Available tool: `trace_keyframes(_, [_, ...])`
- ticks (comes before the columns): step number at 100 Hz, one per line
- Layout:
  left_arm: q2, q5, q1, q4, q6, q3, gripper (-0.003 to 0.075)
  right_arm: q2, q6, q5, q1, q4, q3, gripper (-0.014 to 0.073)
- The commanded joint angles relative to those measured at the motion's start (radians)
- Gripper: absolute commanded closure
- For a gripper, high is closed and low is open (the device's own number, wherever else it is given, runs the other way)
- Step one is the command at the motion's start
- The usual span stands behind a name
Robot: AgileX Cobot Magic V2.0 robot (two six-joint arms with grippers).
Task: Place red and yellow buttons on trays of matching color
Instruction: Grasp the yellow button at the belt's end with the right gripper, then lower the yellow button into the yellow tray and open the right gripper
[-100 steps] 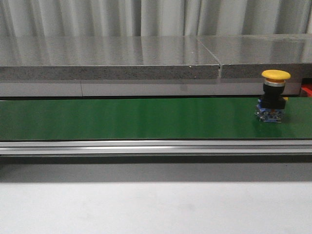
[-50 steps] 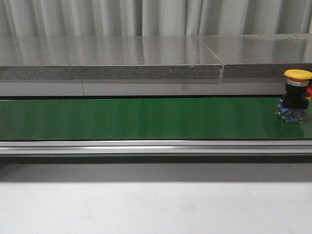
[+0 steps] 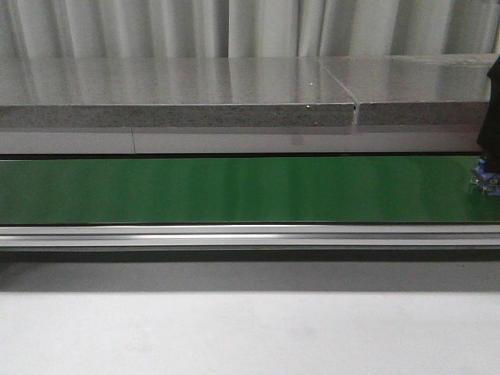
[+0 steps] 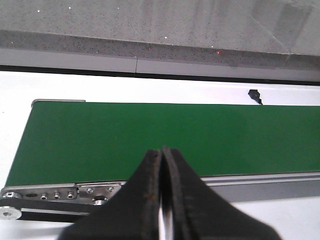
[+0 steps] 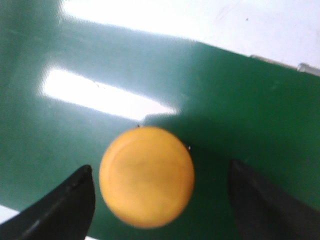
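The yellow button stands on the green conveyor belt; in the right wrist view I see its round cap from above. My right gripper is open, with one finger on each side of the cap and not touching it. In the front view only the button's blue base shows at the right edge, under a dark part of my right arm. My left gripper is shut and empty above the near edge of the belt. No red button and no trays are in view.
A grey stone ledge runs behind the belt. An aluminium rail borders its front, with white table before it. The belt's end roller and a small black part show in the left wrist view.
The yellow button has travelled right along the belt, almost out of the front view. A dark part of my right arm has come in above it at the right edge.
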Motion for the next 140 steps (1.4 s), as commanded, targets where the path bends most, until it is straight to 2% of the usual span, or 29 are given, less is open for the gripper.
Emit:
trace_keyframes(1, [0.008, -0.067, -0.009, -0.023, 0.001, -0.025, 0.0739, -0.009, -0.016, -0.047, 0.001, 0.02, -0.056, 0.0041])
trace_keyframes(13, [0.008, -0.067, -0.009, -0.023, 0.001, -0.025, 0.0739, 0.012, -0.018, -0.036, 0.001, 0.014, -0.062, 0.0104])
trace_keyframes(35, [0.008, -0.067, -0.009, -0.023, 0.001, -0.025, 0.0739, 0.033, -0.018, -0.026, 0.001, 0.01, -0.062, 0.0459])
trace_keyframes(44, [0.008, -0.067, -0.009, -0.023, 0.001, -0.025, 0.0739, 0.013, -0.017, -0.022, 0.001, 0.01, -0.062, 0.0541])
trace_keyframes(64, [0.008, -0.067, -0.009, -0.023, 0.001, -0.025, 0.0739, -0.102, 0.029, 0.047, -0.033, 0.008, -0.062, 0.0546])
trace_keyframes(74, [0.008, -0.067, -0.009, -0.023, 0.001, -0.025, 0.0739, -0.165, 0.108, 0.112, -0.101, -0.024, -0.062, 0.0546])
trace_keyframes(88, [0.008, -0.067, -0.009, -0.023, 0.001, -0.025, 0.0739, -0.246, 0.217, 0.175, -0.223, -0.152, -0.062, 0.0546])
trace_keyframes(98, [0.008, -0.067, -0.009, -0.023, 0.001, -0.025, 0.0739, -0.284, 0.288, 0.167, -0.315, -0.202, -0.062, 0.0546])
trace_keyframes(123, [0.008, -0.067, -0.009, -0.023, 0.001, -0.025, 0.0739, -0.271, 0.354, 0.091, -0.549, -0.204, -0.053, 0.0546])
trace_keyframes(140, [0.008, -0.067, -0.009, -0.023, 0.001, -0.025, 0.0739, -0.229, 0.395, -0.002, -0.638, -0.204, 0.012, 0.0546])
